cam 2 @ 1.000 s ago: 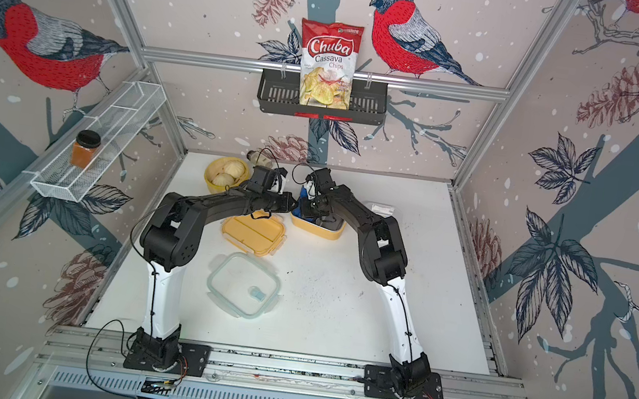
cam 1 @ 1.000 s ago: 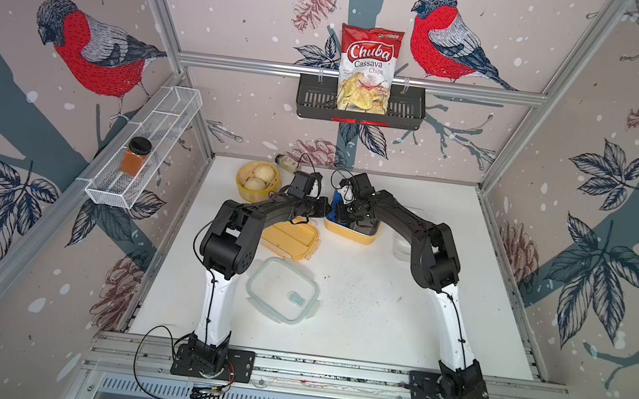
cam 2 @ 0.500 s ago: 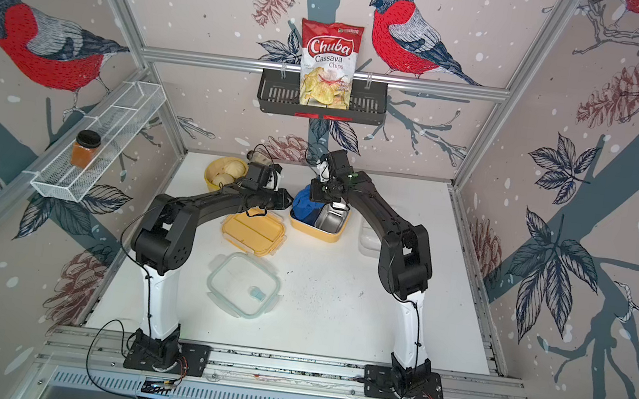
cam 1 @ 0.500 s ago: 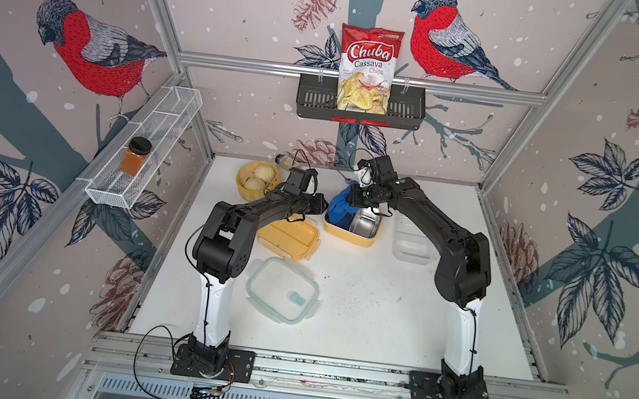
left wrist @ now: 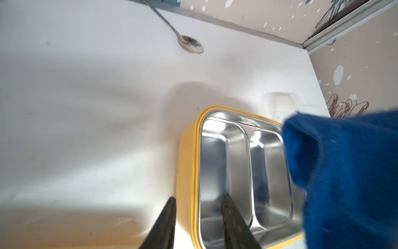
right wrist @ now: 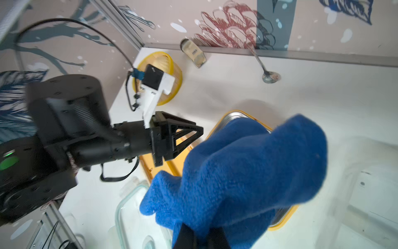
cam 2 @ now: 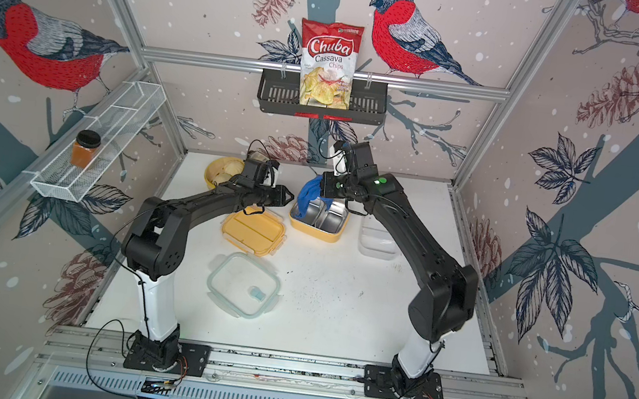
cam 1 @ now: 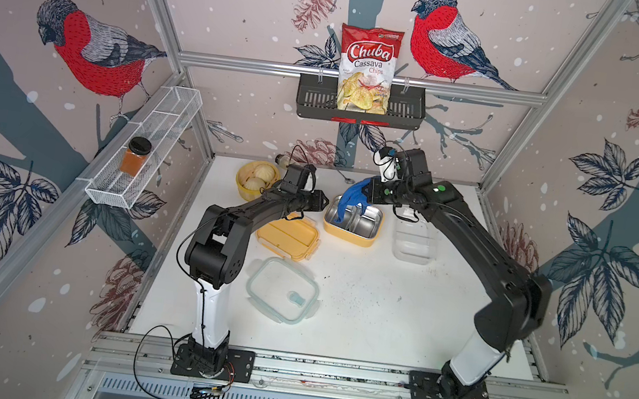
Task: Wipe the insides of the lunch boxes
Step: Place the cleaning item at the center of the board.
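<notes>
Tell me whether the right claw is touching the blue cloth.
Touching. The right wrist view shows the right claw shut on the blue cloth, its fingers pinching a fold; both top views show the cloth hanging from it.

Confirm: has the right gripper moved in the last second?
Yes. The right gripper, shut on the blue cloth, has lifted up out of the yellow lunch box, which stayed put.

- Divided lunch box (cam 1: 348, 238) sits at twelve o'clock on the table (cam 1: 377, 321), cloth (cam 1: 354, 196) hanging over its nine o'clock compartment.
- Undivided lunch box (cam 1: 415, 242) just beside it, at three.
- Ridged lid (cam 1: 287, 238) at its eight; second lid (cam 1: 283, 290) at that lid's six.
- Steamer basket (cam 1: 243, 192) at ten, spoon (left wrist: 190, 44) behind at twelve.
- Left gripper (cam 1: 325, 201) right at its nine o'clock wall.
</notes>
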Motion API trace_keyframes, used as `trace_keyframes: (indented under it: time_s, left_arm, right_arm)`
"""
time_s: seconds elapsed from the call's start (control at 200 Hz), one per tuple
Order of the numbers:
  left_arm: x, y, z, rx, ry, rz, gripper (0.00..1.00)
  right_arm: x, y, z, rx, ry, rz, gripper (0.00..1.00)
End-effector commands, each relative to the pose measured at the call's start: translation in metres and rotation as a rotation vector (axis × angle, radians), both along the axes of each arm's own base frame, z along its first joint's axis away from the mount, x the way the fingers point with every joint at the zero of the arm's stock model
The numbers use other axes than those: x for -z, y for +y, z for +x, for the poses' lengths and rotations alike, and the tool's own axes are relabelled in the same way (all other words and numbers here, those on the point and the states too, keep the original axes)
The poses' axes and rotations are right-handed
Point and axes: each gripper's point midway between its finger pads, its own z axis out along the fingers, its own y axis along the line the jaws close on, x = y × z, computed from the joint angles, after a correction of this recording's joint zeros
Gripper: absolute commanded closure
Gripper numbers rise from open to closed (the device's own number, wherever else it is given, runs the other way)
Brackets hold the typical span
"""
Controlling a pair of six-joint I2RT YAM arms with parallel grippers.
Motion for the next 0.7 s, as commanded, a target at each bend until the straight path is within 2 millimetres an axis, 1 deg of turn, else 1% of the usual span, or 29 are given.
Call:
trace_keyframes:
  time_s: [0.0,0.04,0.105,0.185,0.22,0.3,0.375,0.51,0.595,0.696]
  left_arm:
    - [-0.019,0.009,0.002,-0.024,-0.058,0.013,0.61]
    - [-0.026,0.013,0.002,-0.035,-0.074,0.017,0.6]
    - [-0.034,0.02,0.0,-0.053,-0.096,0.021,0.57]
    - [-0.045,0.026,-0.003,-0.067,-0.121,0.018,0.55]
    - [-0.048,0.03,-0.004,-0.075,-0.128,0.019,0.54]
    - [-0.052,0.038,-0.008,-0.096,-0.135,0.033,0.49]
    - [-0.053,0.046,-0.012,-0.116,-0.138,0.044,0.46]
    - [-0.057,0.062,-0.023,-0.16,-0.147,0.059,0.39]
    - [-0.06,0.071,-0.031,-0.188,-0.161,0.078,0.34]
    - [-0.062,0.079,-0.043,-0.207,-0.178,0.091,0.3]
  right_arm:
    - [-0.02,-0.003,-0.029,-0.034,-0.054,0.031,1.0]
    - [-0.023,-0.006,-0.043,-0.048,-0.061,0.033,1.0]
    - [-0.02,-0.014,-0.065,-0.051,-0.062,0.043,1.0]
    - [-0.008,-0.022,-0.088,-0.058,-0.044,0.057,1.0]
    - [0.003,-0.027,-0.095,-0.055,-0.019,0.05,1.0]
    - [0.036,-0.033,-0.113,-0.065,0.069,0.019,1.0]
    - [0.072,-0.034,-0.124,-0.07,0.146,-0.015,1.0]
    - [0.121,-0.04,-0.131,-0.038,0.23,-0.039,0.99]
    - [0.161,-0.045,-0.131,-0.015,0.314,-0.106,1.0]
    - [0.208,-0.049,-0.133,0.01,0.4,-0.166,1.0]
